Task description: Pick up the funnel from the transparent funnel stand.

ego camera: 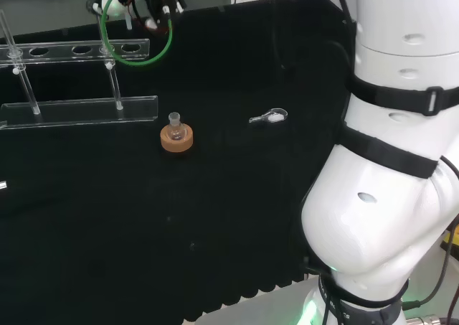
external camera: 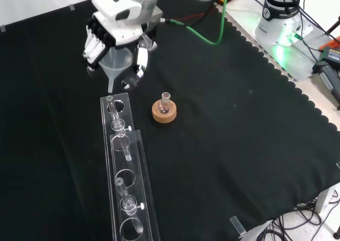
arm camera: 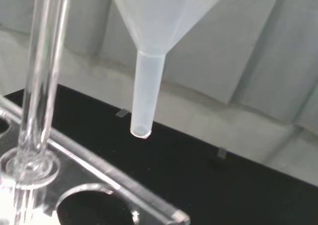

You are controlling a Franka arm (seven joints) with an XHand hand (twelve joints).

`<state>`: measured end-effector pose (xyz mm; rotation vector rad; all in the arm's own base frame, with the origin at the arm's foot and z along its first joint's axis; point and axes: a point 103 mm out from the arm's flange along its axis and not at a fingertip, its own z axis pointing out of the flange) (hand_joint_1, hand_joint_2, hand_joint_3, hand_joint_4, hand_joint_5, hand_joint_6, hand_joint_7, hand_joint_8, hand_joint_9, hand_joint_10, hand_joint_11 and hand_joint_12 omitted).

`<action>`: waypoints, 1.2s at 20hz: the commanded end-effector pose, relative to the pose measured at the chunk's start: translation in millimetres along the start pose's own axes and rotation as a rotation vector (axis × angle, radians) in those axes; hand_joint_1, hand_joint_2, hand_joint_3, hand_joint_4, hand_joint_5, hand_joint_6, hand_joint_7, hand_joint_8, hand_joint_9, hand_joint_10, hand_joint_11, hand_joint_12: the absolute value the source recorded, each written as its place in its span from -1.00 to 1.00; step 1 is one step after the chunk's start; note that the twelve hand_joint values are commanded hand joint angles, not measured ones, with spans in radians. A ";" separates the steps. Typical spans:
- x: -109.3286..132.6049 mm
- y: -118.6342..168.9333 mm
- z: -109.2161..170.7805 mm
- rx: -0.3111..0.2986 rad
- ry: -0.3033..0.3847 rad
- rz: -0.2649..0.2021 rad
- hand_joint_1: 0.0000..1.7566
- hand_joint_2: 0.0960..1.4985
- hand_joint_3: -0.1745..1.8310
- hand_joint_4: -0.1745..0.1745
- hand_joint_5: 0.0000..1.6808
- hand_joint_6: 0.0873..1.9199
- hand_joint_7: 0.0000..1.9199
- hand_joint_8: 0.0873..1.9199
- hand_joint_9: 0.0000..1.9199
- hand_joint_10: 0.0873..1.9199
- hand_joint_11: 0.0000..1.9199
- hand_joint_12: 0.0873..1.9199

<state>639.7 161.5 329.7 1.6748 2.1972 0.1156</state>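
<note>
The hand [external camera: 114, 33] is clamped on the funnel [external camera: 115, 65]: in the front view its fingers [external camera: 93, 47] curl round one side of the cone and the thumb closes on the other, so the spout hangs straight down below the palm. The funnel is lifted out of the stand [external camera: 127, 172]. In the wrist view the spout tip [arm camera: 140, 130] hangs in free air above the stand's top plate [arm camera: 124, 178], touching nothing. Gripping at the cone rather than the spout keeps the narrow end free to pass through the hole. The stand lies just below the hand, with its end hole [external camera: 116, 107] nearest the spout. A small flask on a cork ring [external camera: 164, 111] sits on the desk [external camera: 239, 118] near the hand, apart from the stand. By this judgement, the pick-up is essentially complete.
</note>
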 end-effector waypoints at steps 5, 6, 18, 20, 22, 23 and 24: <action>-46.2 -38.8 -142.7 -0.043 -0.034 0.077 0.38 -0.23 -0.10 -1.00 0.47 -0.26 0.49 0.25 1.00 0.12 1.00 0.37; -49.0 -54.0 -152.1 -0.032 -0.015 0.090 0.38 -0.23 -0.10 -1.00 0.47 -0.26 0.49 0.25 1.00 0.12 1.00 0.37; -33.4 -171.5 -173.8 0.010 0.203 -0.046 0.38 -0.27 -0.07 -1.00 0.49 -0.26 0.50 0.25 1.00 0.14 1.00 0.40; -21.6 -174.5 -176.2 -0.006 0.221 -0.031 0.38 -0.27 -0.07 -1.00 0.49 -0.26 0.50 0.25 1.00 0.14 1.00 0.40; -8.4 -178.9 -177.6 -0.016 0.225 -0.026 0.38 -0.27 -0.07 -1.00 0.49 -0.26 0.50 0.25 1.00 0.14 1.00 0.40; 0.5 -180.5 -180.0 -0.018 0.219 -0.026 0.38 -0.27 -0.07 -1.00 0.49 -0.26 0.50 0.25 1.00 0.14 1.00 0.40; 8.6 -180.7 -183.3 -0.020 0.213 -0.030 0.38 -0.27 -0.06 -1.00 0.49 -0.26 0.50 0.25 1.00 0.14 1.00 0.40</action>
